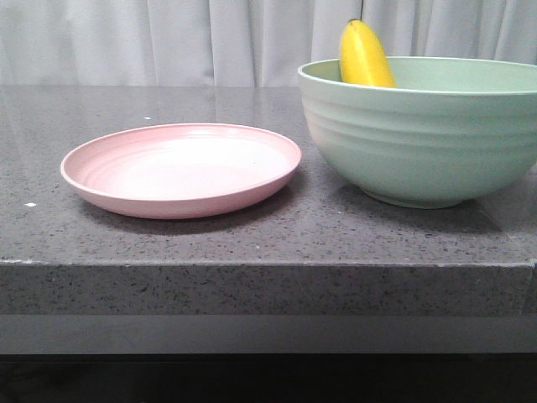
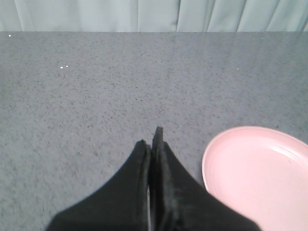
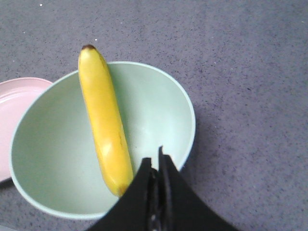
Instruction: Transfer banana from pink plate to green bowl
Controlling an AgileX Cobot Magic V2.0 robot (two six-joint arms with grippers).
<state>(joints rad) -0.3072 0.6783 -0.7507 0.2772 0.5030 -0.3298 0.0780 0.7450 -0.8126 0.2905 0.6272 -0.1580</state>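
Observation:
The banana [image 1: 365, 57] lies inside the green bowl [image 1: 428, 134], leaning on the far-left rim with its tip sticking up above it. In the right wrist view the banana [image 3: 103, 120] stretches across the bowl [image 3: 154, 110]. The pink plate [image 1: 180, 168] sits bare on the table left of the bowl; its edge shows in the left wrist view [image 2: 260, 173] and the right wrist view [image 3: 17, 110]. My right gripper [image 3: 155, 161] is shut and empty above the bowl's rim. My left gripper [image 2: 151, 139] is shut and empty over the table beside the plate. Neither gripper shows in the front view.
The dark grey speckled tabletop [image 1: 252, 235] ends in a front edge close to the camera. A pale curtain [image 1: 168, 42] hangs behind the table.

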